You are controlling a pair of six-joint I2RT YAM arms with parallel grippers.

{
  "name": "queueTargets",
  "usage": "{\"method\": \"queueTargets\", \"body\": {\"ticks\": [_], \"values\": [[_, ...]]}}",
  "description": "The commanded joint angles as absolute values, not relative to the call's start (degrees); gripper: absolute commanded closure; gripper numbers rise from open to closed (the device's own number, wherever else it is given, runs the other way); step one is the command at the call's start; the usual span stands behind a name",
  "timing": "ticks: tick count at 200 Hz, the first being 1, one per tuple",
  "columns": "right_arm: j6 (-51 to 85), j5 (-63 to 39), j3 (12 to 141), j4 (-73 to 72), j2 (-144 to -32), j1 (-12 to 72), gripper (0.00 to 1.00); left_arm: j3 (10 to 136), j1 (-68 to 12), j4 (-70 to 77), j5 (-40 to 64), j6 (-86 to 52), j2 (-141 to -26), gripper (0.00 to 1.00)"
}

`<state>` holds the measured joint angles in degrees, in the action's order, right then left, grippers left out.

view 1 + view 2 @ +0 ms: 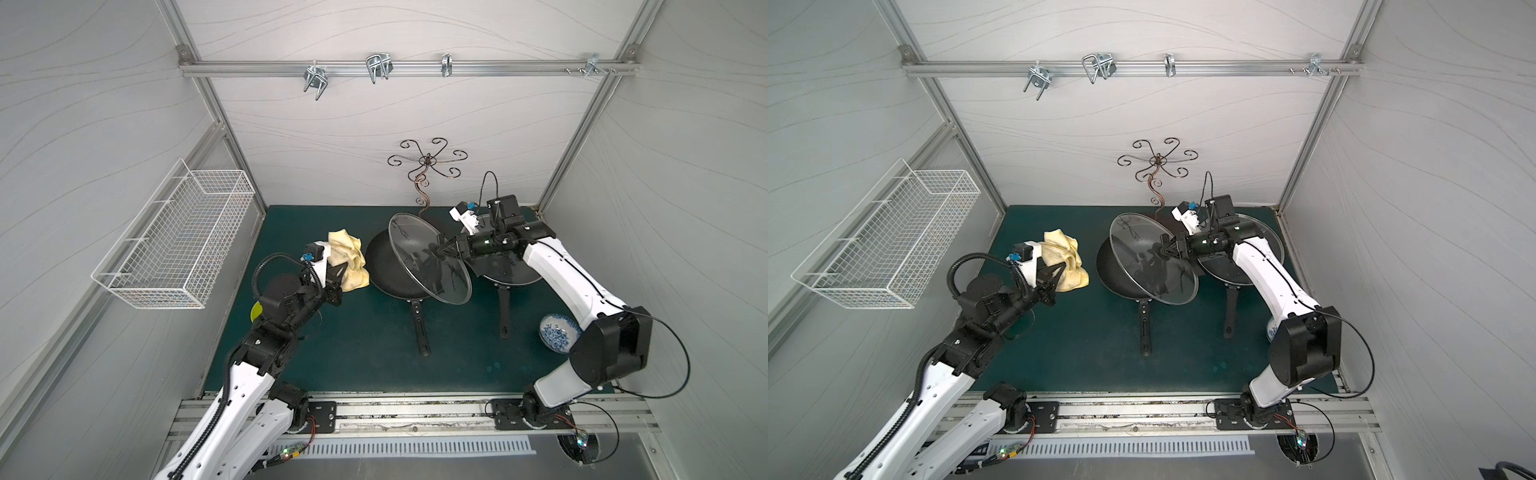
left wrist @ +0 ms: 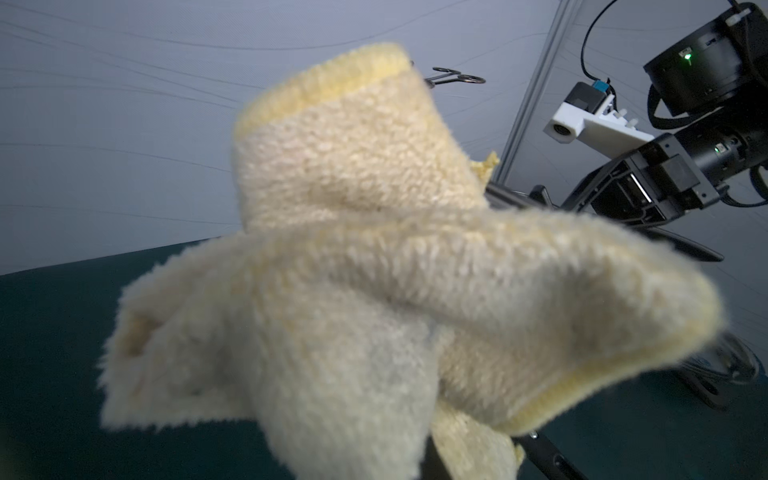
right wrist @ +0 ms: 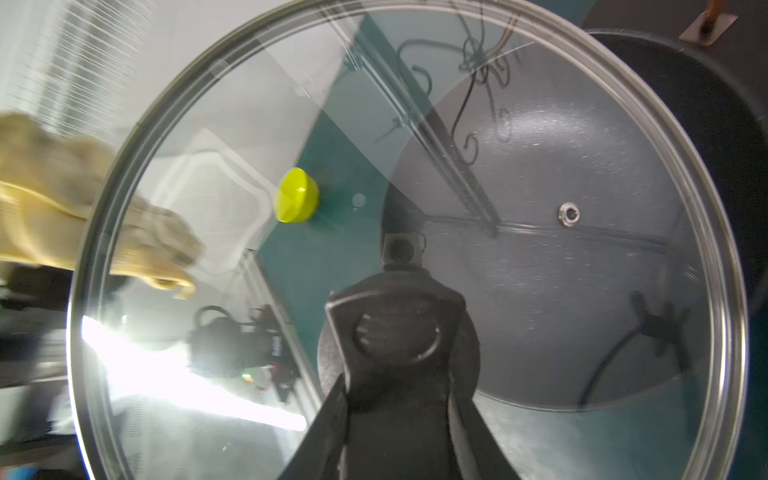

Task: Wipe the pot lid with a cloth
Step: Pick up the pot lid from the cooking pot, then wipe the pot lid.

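Note:
The pot lid is round glass with a metal rim. It is tilted up on edge above a black frying pan. My right gripper is shut on the lid's black knob. The cloth is pale yellow, fuzzy and bunched. It is held off the mat in my left gripper, which is shut on it. It hangs just left of the lid, apart from the glass. In the left wrist view it hides the jaws.
A second black pan lies under my right arm. A blue-and-white bowl sits at front right and a lime-green bowl under my left arm. A white wire basket hangs on the left wall. A copper hook stand rises behind the pans.

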<state>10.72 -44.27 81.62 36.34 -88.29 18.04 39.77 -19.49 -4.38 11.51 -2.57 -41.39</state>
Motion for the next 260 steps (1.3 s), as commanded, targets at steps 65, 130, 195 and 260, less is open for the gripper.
{"method": "queueTargets", "body": {"ticks": [65, 130, 195, 260], "values": [[38.6, -72.6, 76.6, 6.4, -84.2, 12.5, 1.00, 45.3, -24.2, 9.6, 34.4, 7.5, -53.4, 1.00], [46.6, -78.1, 77.4, 0.5, -87.9, 12.5, 1.00, 53.3, -31.8, 12.6, 31.8, 14.5, -62.9, 1.00], [50.4, -78.6, 78.2, 0.1, -89.9, 13.7, 1.00, 61.0, -34.3, 18.3, 30.5, 16.5, -72.3, 1.00], [52.7, -79.0, 78.3, -2.6, -90.8, 14.0, 1.00, 65.0, -34.8, 23.6, 22.1, 7.8, -77.3, 1.00]]}}
